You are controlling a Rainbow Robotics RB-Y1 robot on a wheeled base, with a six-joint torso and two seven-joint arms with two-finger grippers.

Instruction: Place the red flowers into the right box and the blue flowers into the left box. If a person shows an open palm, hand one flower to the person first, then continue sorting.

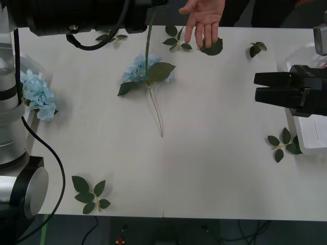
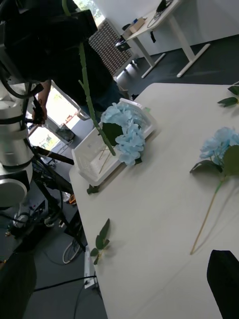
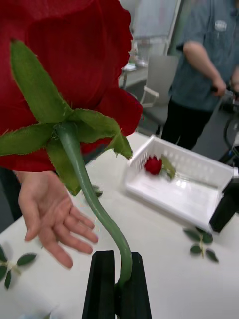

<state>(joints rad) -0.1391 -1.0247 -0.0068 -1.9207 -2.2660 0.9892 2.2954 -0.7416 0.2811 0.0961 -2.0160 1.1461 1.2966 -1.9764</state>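
Note:
My left gripper [image 3: 117,261] is shut on the green stem of a red flower [image 3: 69,65], whose bloom looms close to the wrist camera. In the front view that stem [image 1: 148,46] hangs from the left arm [image 1: 76,15] at the table's far edge. The person's hand [image 1: 203,23] is held out palm open just to the right of it, and is open below the bloom [image 3: 50,214]. One blue flower [image 1: 145,71] lies on the table. More blue flowers [image 1: 36,94] fill the left box [image 2: 87,159]. The right box [image 3: 184,194] holds one red flower [image 3: 153,164]. My right gripper [image 1: 261,87] hovers open beside the right box.
Loose green leaf sprigs lie at the front left [image 1: 92,194], near the right box [image 1: 283,143], and along the far edge [image 1: 176,38] [image 1: 258,48]. A single leaf [image 1: 213,48] lies under the person's fingertips. Another person stands behind the table.

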